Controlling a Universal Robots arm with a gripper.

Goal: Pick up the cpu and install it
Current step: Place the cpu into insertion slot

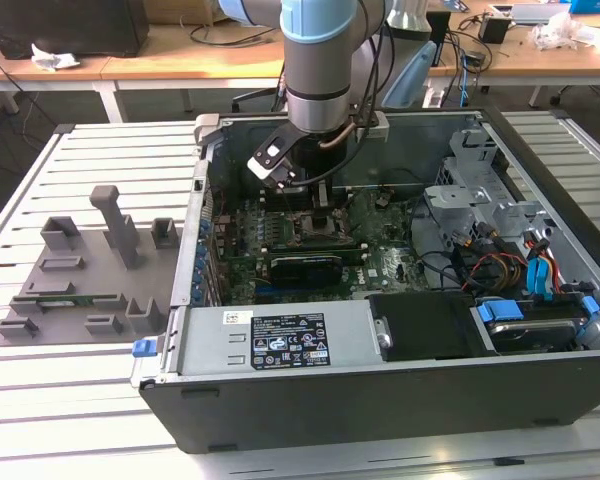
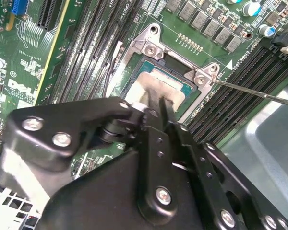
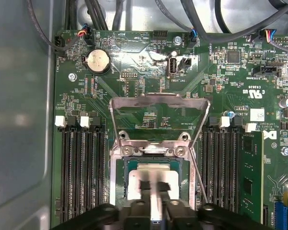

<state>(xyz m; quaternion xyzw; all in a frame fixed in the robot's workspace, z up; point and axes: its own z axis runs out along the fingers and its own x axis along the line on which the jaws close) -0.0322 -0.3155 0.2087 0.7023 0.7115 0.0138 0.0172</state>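
One gripper hangs directly over the cpu, which lies in the open socket beneath it; I cannot tell whether it is gripping.

Cpu, small flat square chip, pale silvery-grey metal top plate with a thin darker rim, lying flat and level inside the open motherboard socket, edges square to the socket, hinged metal retention frame swung up clear of it

arm: last link vertical | wrist: facing downward | pincer: pointing straight down, low
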